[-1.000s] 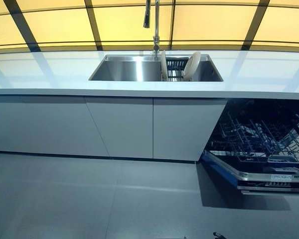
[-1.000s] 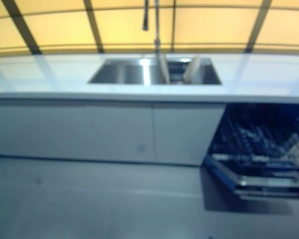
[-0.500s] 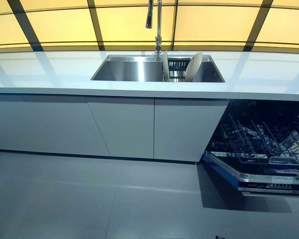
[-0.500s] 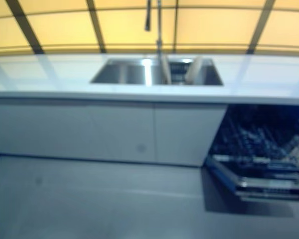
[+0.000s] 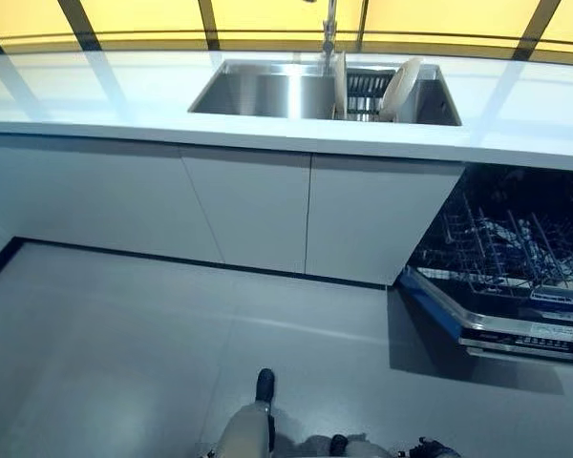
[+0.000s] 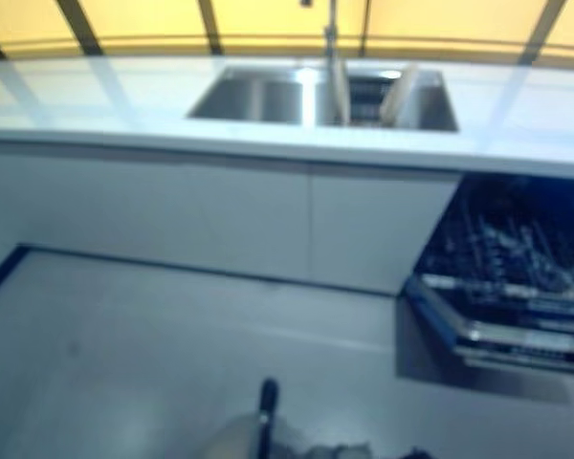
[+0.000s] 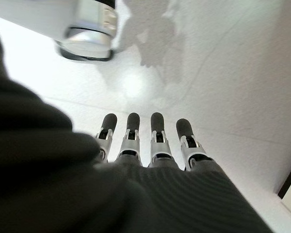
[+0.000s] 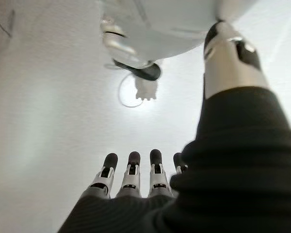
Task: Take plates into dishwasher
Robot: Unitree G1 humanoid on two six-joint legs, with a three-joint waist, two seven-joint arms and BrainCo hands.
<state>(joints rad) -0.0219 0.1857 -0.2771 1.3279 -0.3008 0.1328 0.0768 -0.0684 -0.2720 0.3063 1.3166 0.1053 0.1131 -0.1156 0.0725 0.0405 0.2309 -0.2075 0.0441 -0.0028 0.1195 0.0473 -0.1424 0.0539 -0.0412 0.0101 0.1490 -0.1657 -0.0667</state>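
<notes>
The left robot hand (image 7: 150, 145) appears in its wrist view and partly at the bottom edge of the head views: fingers straight and parallel, wide, holding nothing, with pale floor (image 7: 233, 73) beyond the fingertips.

A white bench (image 5: 95, 95) runs across the upper part of the head views, with flat grey cabinet doors (image 5: 248, 205) beneath it and a yellow panelled wall (image 5: 143, 14) behind it. A stainless sink (image 5: 258, 91) is set into the bench right of centre. A tap (image 5: 329, 29) rises at the sink's rear edge.

The right section of the sink contains a dark rack (image 5: 363, 86). Two plates stand on edge in this rack:
- One plate (image 5: 340, 86) stands nearly upright at the rack's left side, just below the tap.
- A second, pale plate (image 5: 399, 88) leans at the rack's right side, tilted to the right.

Both plates are in the sink, well apart from the dishwasher.

The dishwasher (image 5: 516, 324) is below the bench at the far right. Its door is lowered open and the wire lower rack (image 5: 501, 253) is pulled out over the door. No plate is discernible in this rack.

The right robot hand (image 8: 131, 179) appears in its wrist view and partly at the bottom edge of the head views: fingers straight, wide, holding nothing, pointing toward the floor.
</notes>
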